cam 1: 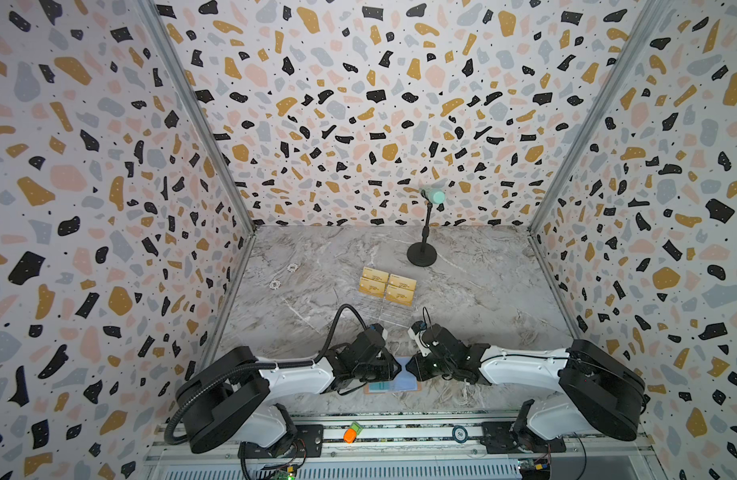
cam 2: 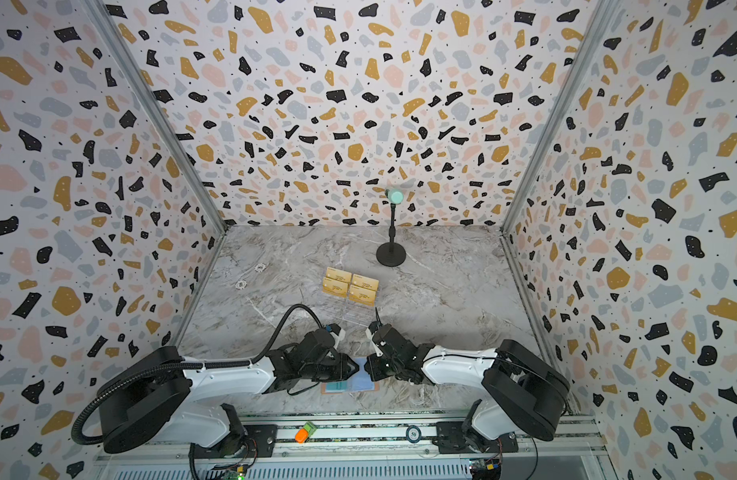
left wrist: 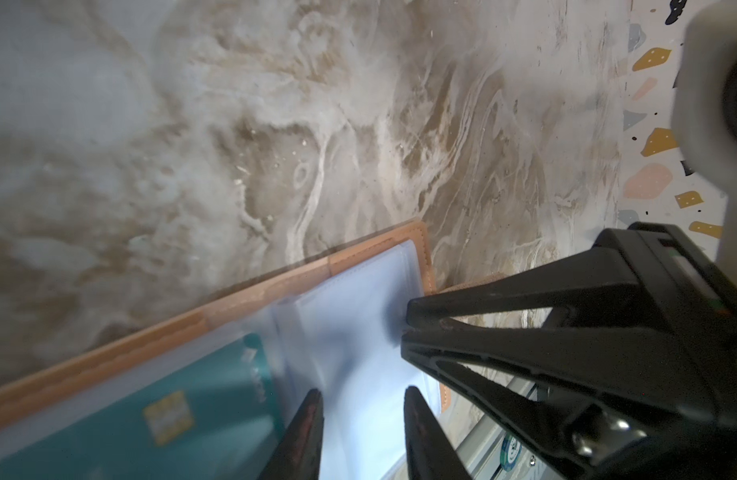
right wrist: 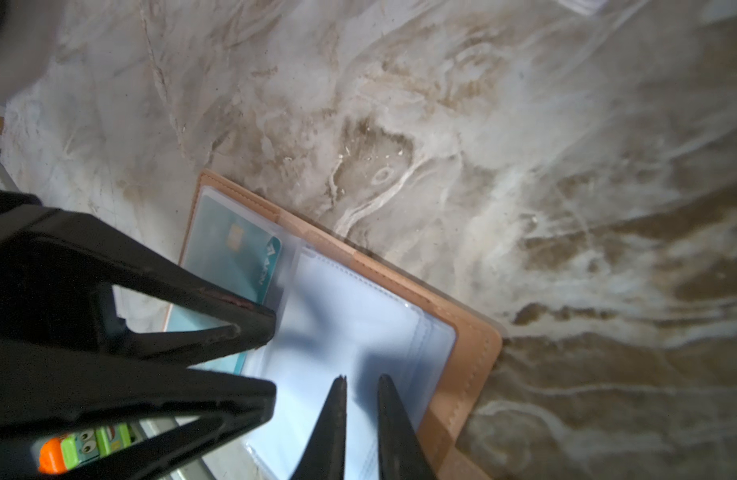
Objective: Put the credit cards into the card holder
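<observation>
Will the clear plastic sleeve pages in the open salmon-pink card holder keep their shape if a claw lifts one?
Probably not: the clear plastic sleeve pages look thin and filmy, so one would likely droop. Glossy, they may slip. The salmon-pink stitched card holder lies open and flat; it might drag along.

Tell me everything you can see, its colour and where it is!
table: one, grey-brown marble, inside speckled walls.
card holder: one, salmon-pink, open flat at the near edge.
teal card: one, teal, in its sleeve.
clear rack: one, see-through, mid-table.
gold cards: four showing, gold, on the clear rack.
stand: one, black with mint-green top, at the back.
round bits: two, whitish, left of the clear rack.
toy: one, orange and green, front rail.
chip: one, dark, marked 50, front rail.
left gripper: one, black, jaws apart, over the card holder.
right gripper: one, black, facing it.
</observation>
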### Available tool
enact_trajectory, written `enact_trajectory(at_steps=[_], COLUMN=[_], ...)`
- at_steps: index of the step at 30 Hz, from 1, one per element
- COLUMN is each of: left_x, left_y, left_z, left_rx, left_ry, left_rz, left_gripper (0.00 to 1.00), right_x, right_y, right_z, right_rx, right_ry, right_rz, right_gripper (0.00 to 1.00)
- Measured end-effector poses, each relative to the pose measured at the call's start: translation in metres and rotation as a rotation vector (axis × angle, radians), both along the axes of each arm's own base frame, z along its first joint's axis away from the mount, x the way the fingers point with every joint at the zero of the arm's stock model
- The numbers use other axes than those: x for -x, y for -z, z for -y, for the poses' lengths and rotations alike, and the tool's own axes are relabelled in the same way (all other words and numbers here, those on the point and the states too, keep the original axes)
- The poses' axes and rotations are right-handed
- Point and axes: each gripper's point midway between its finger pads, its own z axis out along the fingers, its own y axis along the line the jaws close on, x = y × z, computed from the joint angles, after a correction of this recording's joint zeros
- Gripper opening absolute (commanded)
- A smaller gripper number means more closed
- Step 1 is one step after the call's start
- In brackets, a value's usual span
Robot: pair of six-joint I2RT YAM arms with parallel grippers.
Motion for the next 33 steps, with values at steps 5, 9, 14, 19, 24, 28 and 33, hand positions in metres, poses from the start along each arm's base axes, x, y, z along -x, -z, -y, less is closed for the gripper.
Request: enact_trajectory(at_steps=[5, 9, 14, 19, 24, 28, 33], left_x=[0.001, 0.001, 0.002, 0.001, 0.001, 0.001, 0.002], left_y=[0.003, 0.002, 0.002, -0.002, -0.004, -0.001, 0.003], left_z=[0.0, 0.003, 0.005, 0.008, 0.01, 0.011, 0.01], left_rx=[0.005, 0.03, 0.057, 0.084, 0.096, 0.101, 0.119], left_ry=[-0.005, -0.005, -0.012, -0.012, -0.016, -0.017, -0.025], left_rz=[-0.009, -0.011, -0.018, -0.017, -0.018, -0.023, -0.029], left_gripper=[0.36, 0.36, 0.36, 0.36, 0.37, 0.37, 0.37], right_x=[0.0, 0.001, 0.001, 0.001, 0.001, 0.001, 0.001], right_y=[0.0, 0.0, 0.0, 0.0, 0.0, 0.0, 0.0], right_z=[0.0, 0.0, -0.001, -0.001, -0.001, -0.001, -0.001], right_rx=[0.0, -0.001, -0.002, -0.005, -0.006, -0.005, -0.004], right_ry=[-0.001, 0.0, 0.0, 0.002, 0.001, 0.001, 0.002], right_rz=[0.0, -0.001, 0.0, 0.002, 0.005, 0.006, 0.007], right_gripper=[0.17, 0.17, 0.17, 0.17, 0.17, 0.17, 0.17])
